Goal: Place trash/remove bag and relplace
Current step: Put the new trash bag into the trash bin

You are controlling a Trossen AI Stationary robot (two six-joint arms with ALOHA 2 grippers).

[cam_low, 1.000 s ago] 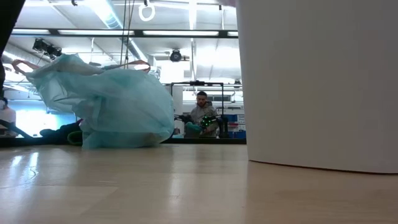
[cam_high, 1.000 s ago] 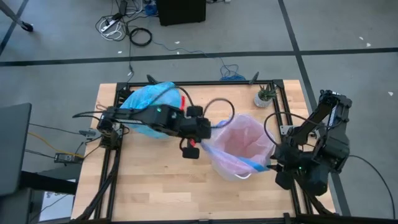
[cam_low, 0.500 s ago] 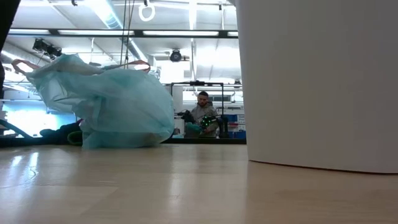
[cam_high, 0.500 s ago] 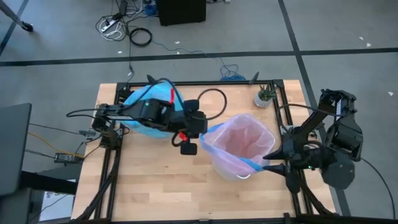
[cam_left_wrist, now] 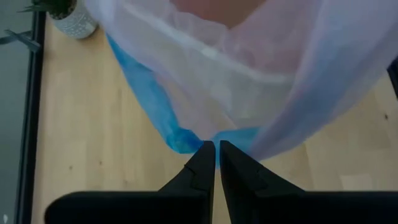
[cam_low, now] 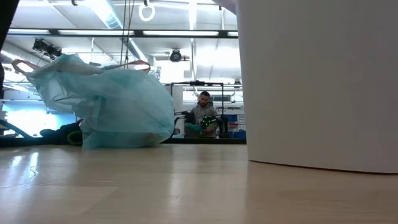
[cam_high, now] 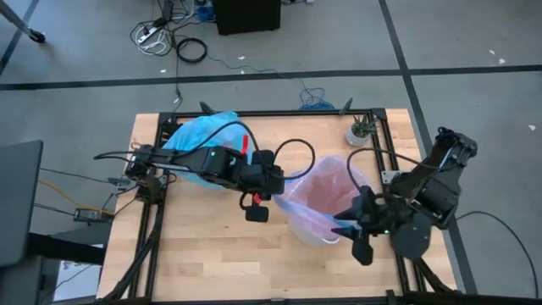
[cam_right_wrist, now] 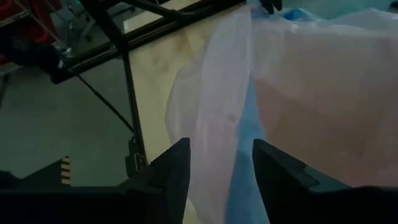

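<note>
A pale pink translucent bag with a blue rim band (cam_high: 326, 191) lines a white bin (cam_low: 317, 81) at the table's right middle. My left gripper (cam_high: 278, 191) is shut on the bag's rim at the bin's left side. My right gripper (cam_high: 343, 227) is open at the bin's near right rim; in its wrist view its fingers (cam_right_wrist: 177, 165) stand on either side of a fold of the pink film (cam_right_wrist: 214, 124), and I cannot tell whether they touch it. The light-blue bag (cam_high: 203, 140), filled, rests on its bottom at the far left (cam_low: 106, 106). No loose trash shows. My left gripper pinches the blue rim band (cam_left_wrist: 186, 140) of the pink bag between its two shut fingers, at the rim's left side. The fingers come steeply down from the table's left. The film runs taut from the fingers up over the bin.
A small potted plant (cam_high: 362, 131) stands at the far right corner. Black frame rails (cam_high: 385, 161) run along the table's edges. Bare wood lies along the near edge (cam_high: 212, 263). A person (cam_low: 203, 112) sits in the room far beyond the table.
My right gripper has swung from the table's right edge toward the left, up to the bin's near right rim. My left gripper has drawn a little toward the far left and come back, still shut on the rim. The light-blue bag has stayed put.
</note>
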